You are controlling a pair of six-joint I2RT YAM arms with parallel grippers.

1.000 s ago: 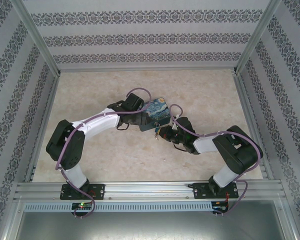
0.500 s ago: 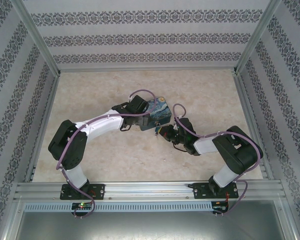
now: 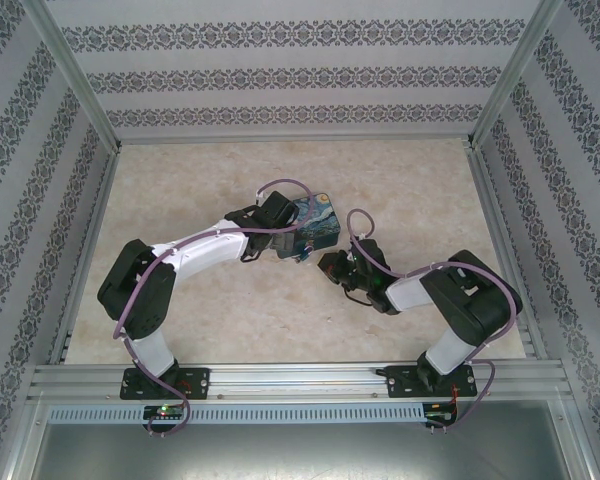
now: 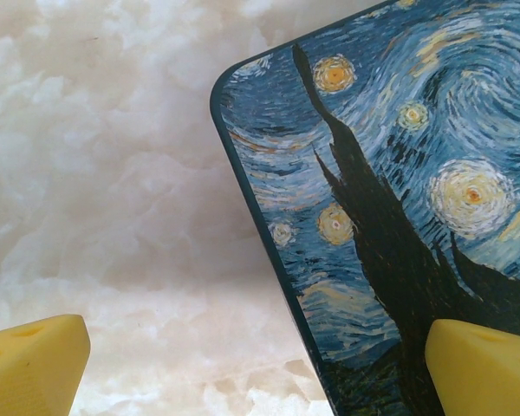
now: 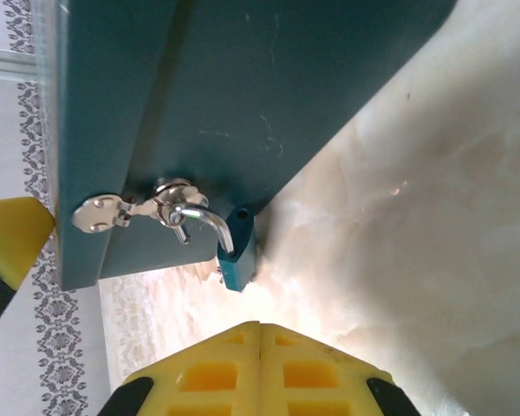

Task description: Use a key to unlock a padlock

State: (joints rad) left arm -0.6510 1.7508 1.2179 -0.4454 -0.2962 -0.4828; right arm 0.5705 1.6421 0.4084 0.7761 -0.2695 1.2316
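Note:
A teal box with a starry-night lid (image 3: 320,222) lies mid-table. From the silver hasp (image 5: 100,213) on its side hangs the small teal padlock (image 5: 239,253). One leg of its shackle (image 5: 204,218) sits in the body, and the other hole stands empty. A tiny silver bit pokes out under the padlock; I cannot tell whether it is the key. My right gripper (image 5: 260,334) is shut just short of the padlock, nothing showing between its fingers. My left gripper (image 4: 260,373) is open and straddles the lid's (image 4: 399,173) edge, one finger over the lid and the other over the table.
The marble-patterned tabletop (image 3: 200,170) is enclosed by patterned walls (image 3: 300,70) and aluminium frame posts (image 3: 80,80). A metal rail (image 3: 300,380) runs along the near edge, where both arm bases are bolted. The two arms meet at the box (image 3: 320,222).
The left gripper has barely moved, still at the box's left edge. The right gripper has stayed shut at the padlock side, shifting only slightly.

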